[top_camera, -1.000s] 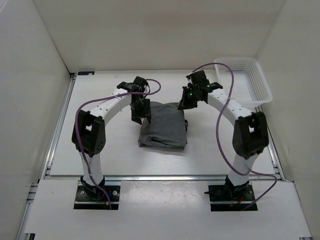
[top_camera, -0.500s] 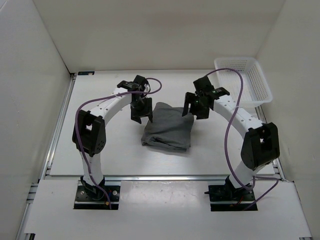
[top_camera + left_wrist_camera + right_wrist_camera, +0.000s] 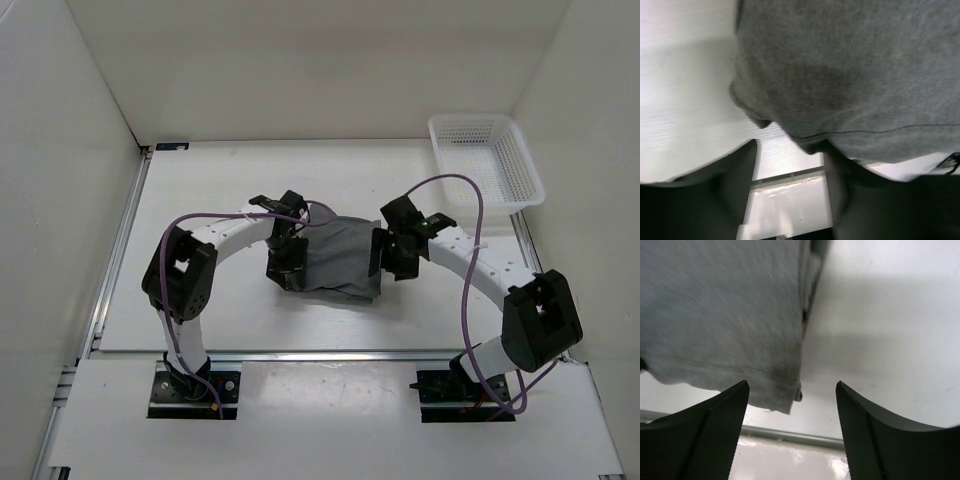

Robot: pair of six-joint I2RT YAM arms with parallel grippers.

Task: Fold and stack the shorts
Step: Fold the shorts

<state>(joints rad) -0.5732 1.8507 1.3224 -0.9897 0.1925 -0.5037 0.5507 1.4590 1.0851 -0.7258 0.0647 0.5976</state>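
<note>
**A:** Status on the fold?

**B:** Looks mostly done. The shorts (image 3: 335, 262) lie mid-table as one compact grey rectangle, layers doubled over and bunched up between the grippers. The near edge is a bit ragged, with one corner hanging out at the lower left in the left wrist view.

**A:** Grippers?

**B:** Both are low, flanking the bundle. The left gripper (image 3: 284, 268) is at its left edge and the right gripper (image 3: 384, 260) is at its right edge. Both have their jaws spread. In each wrist view bare table shows in the gap, with just the hem of the cloth above it. Neither is holding anything.

**A:** Anything in the basket?

**B:** The basket (image 3: 520, 165) sits in the far right corner, well apart from the shorts. As far as the top view shows, there's nothing in it.

**A:** What's left?

**B:** My guess is squaring up that loose corner, then the stacking step. There's no pile to put it on, so it isn't stacked yet.

**A:** Counts?

**B:** One pair of shorts, one basket, two arms with one gripper each. I see no second garment.
</note>
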